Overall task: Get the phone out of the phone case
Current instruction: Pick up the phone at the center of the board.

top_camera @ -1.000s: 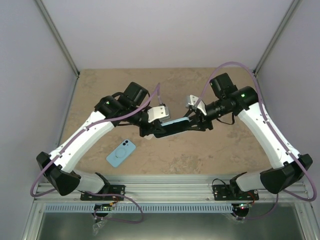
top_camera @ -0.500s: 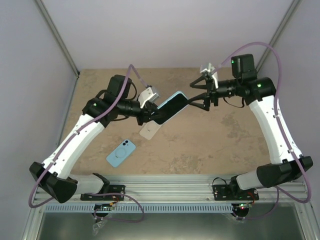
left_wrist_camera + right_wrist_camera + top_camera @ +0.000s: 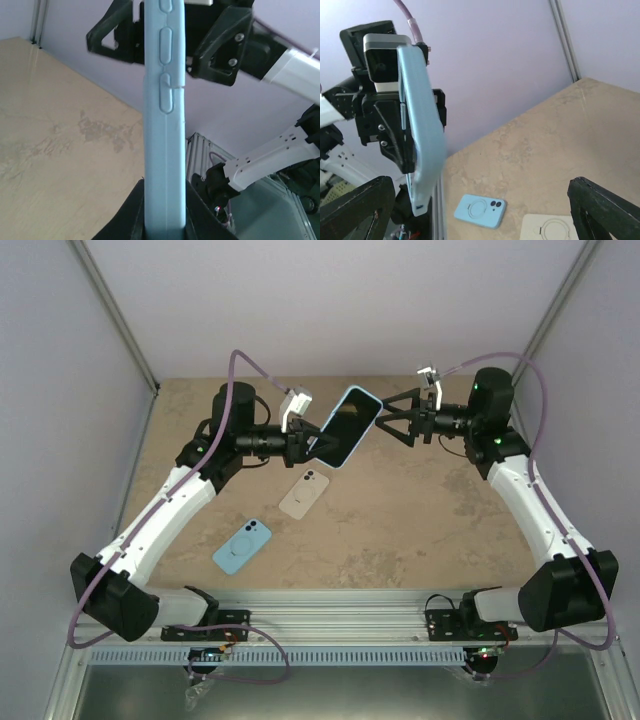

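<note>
One phone case [image 3: 350, 425] sat clamped in your left tool [image 3: 316, 443] above the counter's [image 3: 420, 530] far edge. Your right tool [image 3: 397, 426] gaped empty beside it.

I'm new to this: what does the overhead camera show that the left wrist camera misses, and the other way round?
Only the overhead view shows the phone's dark screen, plus a cream case and a blue case lying on the table. Only the left wrist view shows the light blue case's moulded side buttons close up. Both show the left gripper clamped on that cased phone, with the right gripper open beside it.
</note>
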